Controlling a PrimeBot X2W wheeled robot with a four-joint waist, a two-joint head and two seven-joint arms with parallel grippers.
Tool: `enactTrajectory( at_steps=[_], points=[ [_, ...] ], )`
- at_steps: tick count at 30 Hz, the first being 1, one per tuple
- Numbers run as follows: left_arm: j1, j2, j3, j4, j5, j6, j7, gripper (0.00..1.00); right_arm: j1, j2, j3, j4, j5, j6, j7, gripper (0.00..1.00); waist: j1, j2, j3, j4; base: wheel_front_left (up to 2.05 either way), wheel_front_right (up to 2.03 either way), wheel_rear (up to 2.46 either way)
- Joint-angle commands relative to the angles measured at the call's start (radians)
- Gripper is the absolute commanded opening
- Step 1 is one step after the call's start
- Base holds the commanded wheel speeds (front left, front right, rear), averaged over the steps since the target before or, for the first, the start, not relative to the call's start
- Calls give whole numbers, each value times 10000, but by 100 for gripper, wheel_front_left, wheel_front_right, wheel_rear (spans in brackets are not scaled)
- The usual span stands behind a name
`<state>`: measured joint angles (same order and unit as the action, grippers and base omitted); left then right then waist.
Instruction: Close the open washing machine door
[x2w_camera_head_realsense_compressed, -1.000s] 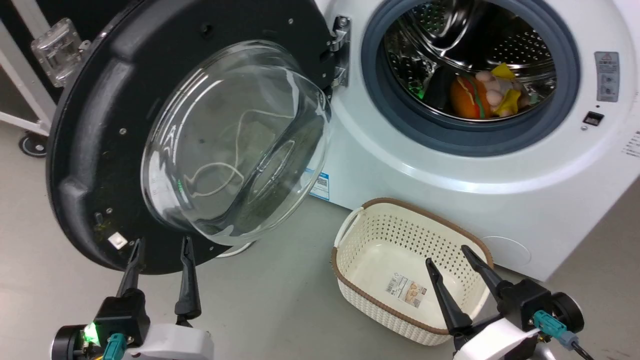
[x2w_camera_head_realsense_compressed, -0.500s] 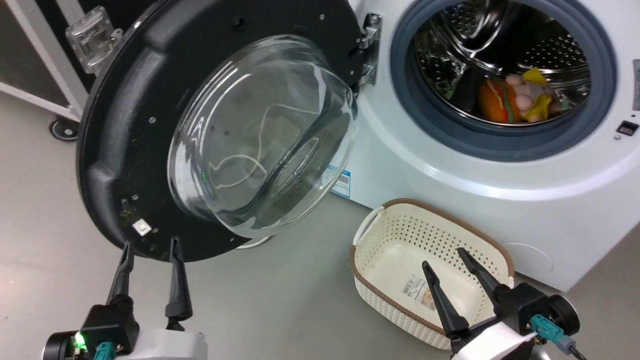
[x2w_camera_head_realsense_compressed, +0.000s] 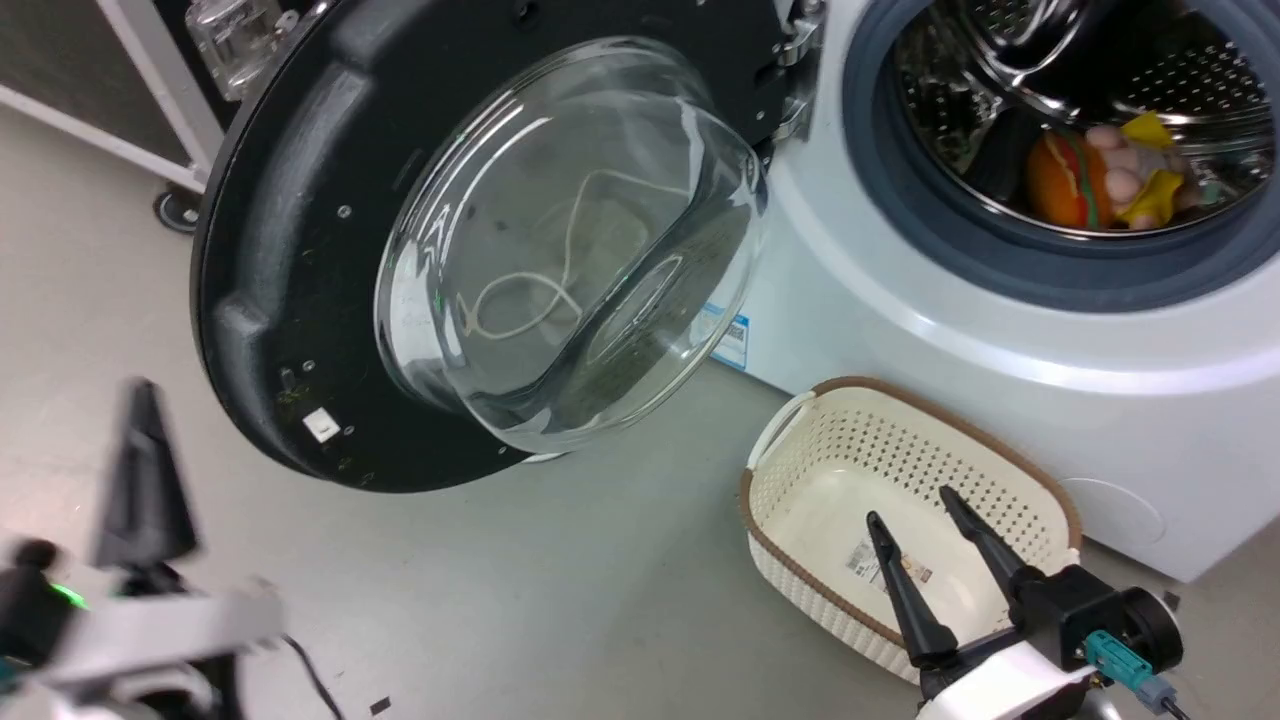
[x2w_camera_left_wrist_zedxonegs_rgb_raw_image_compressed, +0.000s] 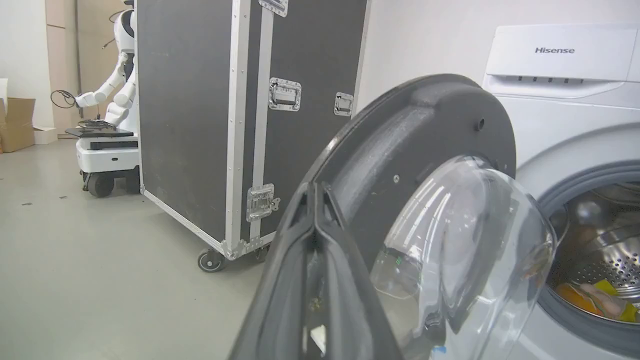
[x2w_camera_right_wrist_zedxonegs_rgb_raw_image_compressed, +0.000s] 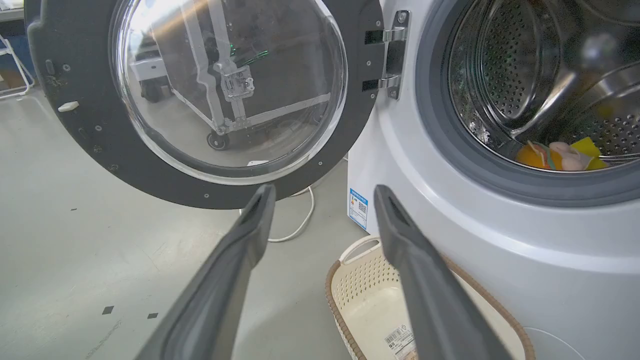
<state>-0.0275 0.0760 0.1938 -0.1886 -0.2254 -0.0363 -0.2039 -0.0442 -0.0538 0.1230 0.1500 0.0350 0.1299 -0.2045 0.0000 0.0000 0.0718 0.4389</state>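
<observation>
The left arm (x2w_camera_head_realsense_compressed: 150, 622) sits low, its jaws pressed together, pointing up; the open washing machine door (x2w_camera_head_realsense_compressed: 290, 260) stands ahead, right of their tips. The right jaws are spread apart.

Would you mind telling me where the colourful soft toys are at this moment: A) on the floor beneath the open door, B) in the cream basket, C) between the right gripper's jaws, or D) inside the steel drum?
D: the soft toys lie at the bottom of the steel drum, while the cream basket on the floor holds no toys.
</observation>
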Motion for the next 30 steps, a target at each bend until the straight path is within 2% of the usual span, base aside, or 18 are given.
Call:
enactTrajectory(
  at_steps=[1,4,7,12,15,23,26,30],
  points=[
    [-389,253,275,84,-329,-120,-107,0,64,27,-44,-39,-54,6,-108,100,0,0,92,104,0,0,0],
    [-1290,636,896,484,-1433,-252,289,0,138,28,-171,-125,-118,7,-147,100,0,0,217,232,0,0,0],
    [-2309,1029,1623,1186,-2834,-213,1161,0,140,29,-198,-231,-160,7,-152,100,0,0,385,247,0,0,0],
    [-3844,1779,2549,2866,-4963,57,2969,0,-5,31,-45,-310,-228,7,-136,100,0,0,684,141,0,0,0],
    [-4639,2008,2903,3892,-6292,319,4279,0,-72,33,12,-314,-251,7,-159,100,0,0,826,108,0,0,0],
    [-6165,1996,3642,5630,-9473,1305,7559,0,-249,17,106,-278,-348,8,-246,100,0,0,1211,103,0,0,0],
    [-6298,1934,3580,5742,-10052,1331,8449,0,-309,-12,128,-278,-341,8,-232,100,0,0,1311,15,0,0,0],
    [-6135,1850,3242,5655,-10352,1098,9338,0,-368,-40,145,-254,-342,8,-220,100,0,0,1369,-87,0,0,0]
  ],
)
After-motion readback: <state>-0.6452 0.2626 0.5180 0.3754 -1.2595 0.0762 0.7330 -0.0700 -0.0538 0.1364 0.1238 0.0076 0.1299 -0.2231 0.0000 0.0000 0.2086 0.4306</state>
